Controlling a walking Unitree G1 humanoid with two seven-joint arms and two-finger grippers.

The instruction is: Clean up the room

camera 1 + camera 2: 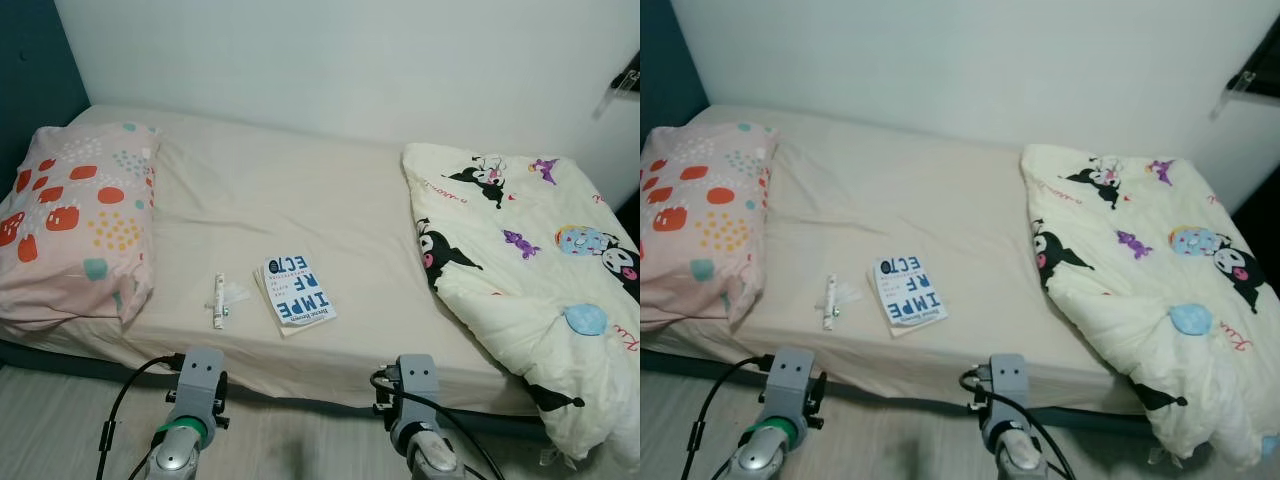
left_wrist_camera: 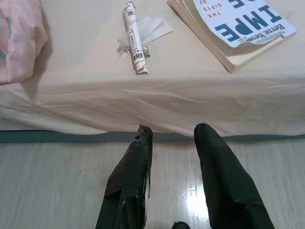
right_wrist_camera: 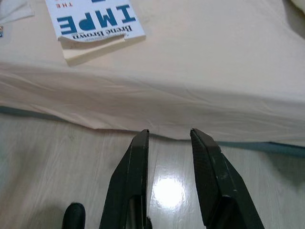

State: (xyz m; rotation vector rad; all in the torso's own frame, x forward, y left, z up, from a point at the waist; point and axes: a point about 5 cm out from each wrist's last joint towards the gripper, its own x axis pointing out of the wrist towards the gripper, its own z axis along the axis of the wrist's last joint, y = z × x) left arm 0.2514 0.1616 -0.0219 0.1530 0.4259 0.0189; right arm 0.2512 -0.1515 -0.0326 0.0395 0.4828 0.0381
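- A bed (image 1: 300,200) with a beige sheet is filling most of the scene, standing against a white wall (image 1: 350,60).
- A cream blanket (image 1: 530,270) with cartoon figures is lying bunched on the bed's right side, hanging over the edge.
- A pink pillow (image 1: 70,230) with red and teal spots is resting at the bed's left end.
- A book (image 1: 295,293) with a white and blue cover is lying flat near the front edge of the bed.
- A rolled wrapper (image 2: 134,38) is lying just beside the book, on a crumpled tissue (image 2: 150,29).
- The left gripper (image 2: 171,136) is hovering over the wooden floor (image 2: 47,181) just before the bed, fingers apart, holding nothing.
- The right gripper (image 3: 169,134) is hovering likewise, fingers apart and empty.
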